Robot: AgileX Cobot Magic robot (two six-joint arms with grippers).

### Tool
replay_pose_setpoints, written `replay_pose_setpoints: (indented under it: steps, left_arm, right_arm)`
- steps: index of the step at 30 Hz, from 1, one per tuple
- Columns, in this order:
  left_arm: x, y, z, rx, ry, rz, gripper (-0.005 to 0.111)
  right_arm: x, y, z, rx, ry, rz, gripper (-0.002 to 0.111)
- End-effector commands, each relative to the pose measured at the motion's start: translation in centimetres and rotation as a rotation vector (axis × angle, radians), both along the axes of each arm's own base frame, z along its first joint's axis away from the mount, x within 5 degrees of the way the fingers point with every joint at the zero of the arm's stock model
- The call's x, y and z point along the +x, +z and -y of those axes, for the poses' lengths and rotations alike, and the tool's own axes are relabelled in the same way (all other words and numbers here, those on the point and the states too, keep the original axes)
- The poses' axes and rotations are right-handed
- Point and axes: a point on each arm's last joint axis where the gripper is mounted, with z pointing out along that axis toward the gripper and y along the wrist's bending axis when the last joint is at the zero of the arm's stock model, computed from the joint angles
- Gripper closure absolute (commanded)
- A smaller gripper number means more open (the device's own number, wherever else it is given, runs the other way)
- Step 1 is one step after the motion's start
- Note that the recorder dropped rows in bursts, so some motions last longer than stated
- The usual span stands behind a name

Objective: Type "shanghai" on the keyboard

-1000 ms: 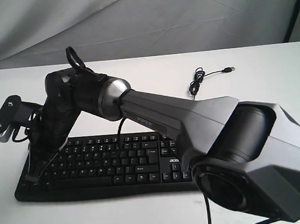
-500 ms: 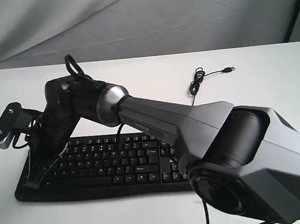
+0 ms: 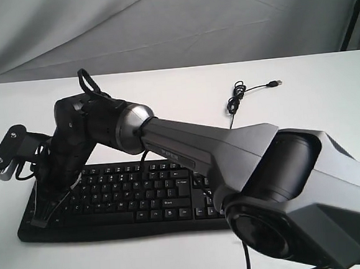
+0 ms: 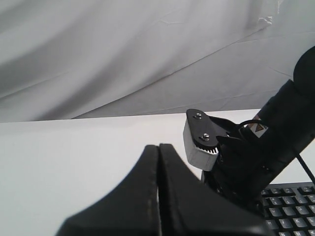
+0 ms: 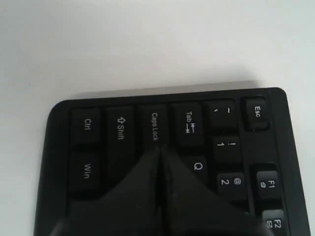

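The black keyboard (image 3: 141,193) lies across the white table, its number pad under my right arm. That arm reaches over from the right to the keyboard's left end. My right gripper (image 3: 41,217) is shut, tips down on the left-most key columns. In the right wrist view the shut gripper (image 5: 160,148) has its tips at the edge of the Caps Lock key (image 5: 154,125), between Shift and Q, on the keyboard (image 5: 118,110). My left gripper (image 4: 158,146) is shut on nothing, held over bare table beside the keyboard corner (image 4: 290,206). It does not show in the exterior view.
The keyboard's thin black USB cable (image 3: 238,96) lies coiled on the table behind it, plug pointing right. A grey cloth backdrop (image 3: 171,23) hangs behind the table. My right arm's grey wrist camera mount (image 3: 7,154) juts out left of the keyboard.
My right arm has shifted slightly left and lower, bringing the shut gripper tips down onto the left end of the keyboard.
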Motion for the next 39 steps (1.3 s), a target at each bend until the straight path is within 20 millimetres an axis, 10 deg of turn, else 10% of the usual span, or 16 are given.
replay_pose_setpoints:
  steps: [1, 9, 25, 39]
  left_arm:
    - [0.0, 0.0, 0.0, -0.005, -0.007, 0.006, 0.107]
    - [0.0, 0.0, 0.0, -0.005, -0.007, 0.006, 0.107]
    - [0.0, 0.0, 0.0, -0.005, -0.007, 0.006, 0.107]
    - [0.0, 0.0, 0.0, -0.005, -0.007, 0.006, 0.107]
  right_arm:
    - [0.0, 0.4, -0.2, 0.019, -0.002, 0.003, 0.108]
    - [-0.1, -0.5, 0.0, -0.007, -0.001, -0.019, 0.108]
    - [0.0, 5.8, 1.7, -0.069, 0.012, 0.082, 0.108]
    - [1.1, 4.5, 6.0, -0.179, -0.114, 0.001, 0.108]
